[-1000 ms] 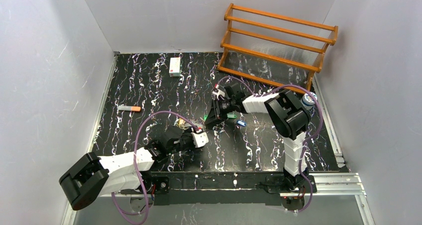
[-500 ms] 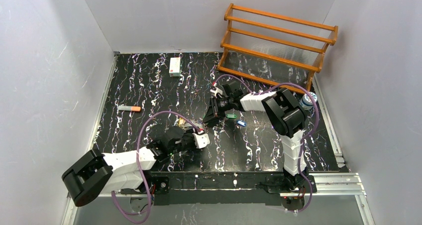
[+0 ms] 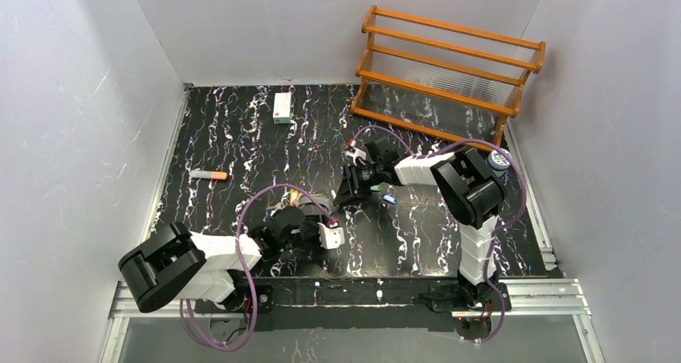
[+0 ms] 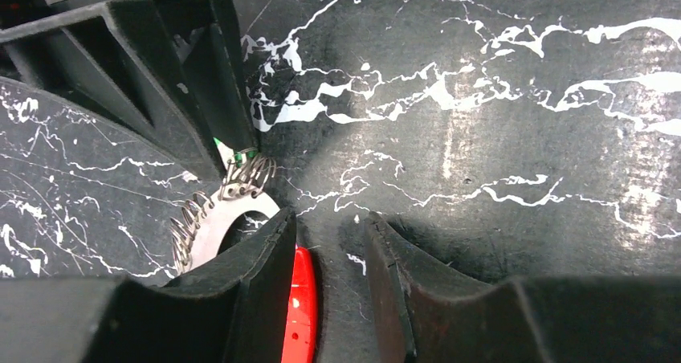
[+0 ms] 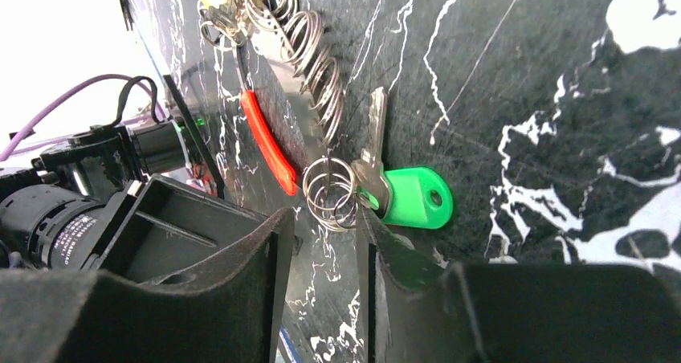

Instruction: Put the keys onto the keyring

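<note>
A black tabletop (image 3: 241, 138) veined with white and purple fills the overhead view, closed in by plain white wall panels (image 3: 80, 98). At one o'clock from its centre a wooden rack (image 3: 450, 74) of slatted tiers stands in the back-right corner. A small white box (image 3: 282, 107) lies flat near the far edge at eleven o'clock, well apart from the rack. An orange-tipped marker (image 3: 209, 174) lies at nine o'clock near the left edge, orange end to the right. At three o'clock, beside the rack's near foot, sits a small blue-and-white round container (image 3: 498, 161), partly hidden. A metal rail (image 3: 530, 287) runs along the near edge.
</note>
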`<state>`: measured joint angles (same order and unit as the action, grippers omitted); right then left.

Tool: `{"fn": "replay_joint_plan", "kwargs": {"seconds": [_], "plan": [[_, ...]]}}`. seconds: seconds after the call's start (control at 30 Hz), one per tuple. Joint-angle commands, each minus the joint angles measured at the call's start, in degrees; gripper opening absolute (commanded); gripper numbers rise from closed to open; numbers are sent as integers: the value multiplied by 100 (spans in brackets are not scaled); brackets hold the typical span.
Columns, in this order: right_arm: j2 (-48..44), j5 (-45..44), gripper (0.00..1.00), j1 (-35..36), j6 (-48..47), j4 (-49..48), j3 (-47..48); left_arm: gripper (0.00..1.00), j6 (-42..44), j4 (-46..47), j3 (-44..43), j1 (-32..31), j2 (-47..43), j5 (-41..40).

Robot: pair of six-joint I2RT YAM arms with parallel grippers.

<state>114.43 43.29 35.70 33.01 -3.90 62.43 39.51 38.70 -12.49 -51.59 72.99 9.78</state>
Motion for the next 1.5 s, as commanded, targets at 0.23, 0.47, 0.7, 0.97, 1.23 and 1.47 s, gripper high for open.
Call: {"fn": "replay_joint_plan", "kwargs": {"seconds": [0.23,0.47,0.7,0.97,1.23,1.47], "plan": [[-559,-251,48,7,-68,-43,-527,35,-32,175,199,-87,-617,-438],[-975,-417,66,20,-191,-105,-868,35,-209,173,282,-104,-868,-479],[-1106,-529,60,51,-236,19,-1017,35,-264,166,275,-115,-892,-446],[-653,-165,44,302,110,-357,-1003,35,-213,173,274,-132,-840,-325],[-328,-584,35,337,-17,-237,-428,35,-174,169,282,-152,-822,-251],[-329,-939,37,335,-342,208,-68,35,-113,165,267,-159,-724,-198]]}}
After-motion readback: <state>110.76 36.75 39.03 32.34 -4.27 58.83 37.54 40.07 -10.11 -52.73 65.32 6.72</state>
